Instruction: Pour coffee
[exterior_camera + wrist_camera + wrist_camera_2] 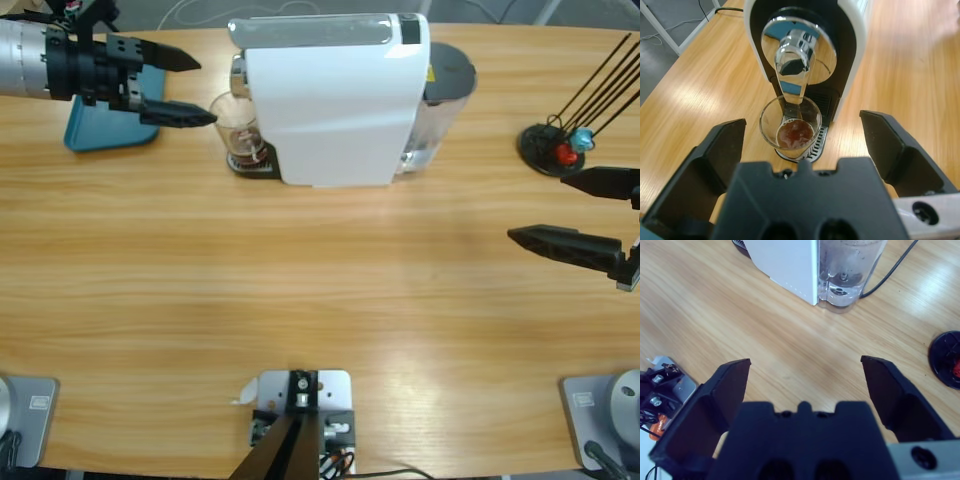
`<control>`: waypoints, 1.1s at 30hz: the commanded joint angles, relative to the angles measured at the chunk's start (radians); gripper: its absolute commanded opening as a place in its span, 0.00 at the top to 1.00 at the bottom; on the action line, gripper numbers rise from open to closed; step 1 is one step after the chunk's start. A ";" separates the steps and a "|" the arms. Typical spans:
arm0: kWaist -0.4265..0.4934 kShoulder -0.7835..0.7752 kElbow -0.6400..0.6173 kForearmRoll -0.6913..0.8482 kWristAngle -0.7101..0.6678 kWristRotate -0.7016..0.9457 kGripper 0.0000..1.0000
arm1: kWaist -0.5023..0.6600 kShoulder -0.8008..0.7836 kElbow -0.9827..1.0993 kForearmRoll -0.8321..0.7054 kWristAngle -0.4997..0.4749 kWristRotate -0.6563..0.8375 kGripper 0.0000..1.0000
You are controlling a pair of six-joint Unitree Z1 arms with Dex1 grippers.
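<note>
The coffee [795, 134] lies shallow in a clear glass [790, 127] under the spout of the white machine [335, 95]. The left gripper [185, 88] is near it, fingers spread. The right gripper [565, 208] has fingers spread above the bare surface [300, 290].

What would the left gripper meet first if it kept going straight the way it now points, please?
Most likely the clear glass of coffee under the machine's spout; the left gripper, open, looks aimed at it, nothing between.

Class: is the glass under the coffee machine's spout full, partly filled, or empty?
Partly filled: the glass holds only shallow coffee at its bottom.
</note>
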 commanded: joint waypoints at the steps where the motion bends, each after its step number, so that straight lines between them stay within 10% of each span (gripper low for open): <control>1: -0.002 0.095 -0.011 0.011 0.009 0.022 0.00 | 0.009 0.020 0.036 -0.005 0.004 0.016 0.00; 33: -0.067 0.223 -0.082 0.001 0.077 0.020 0.00 | 0.009 0.038 0.039 -0.016 0.004 0.016 0.00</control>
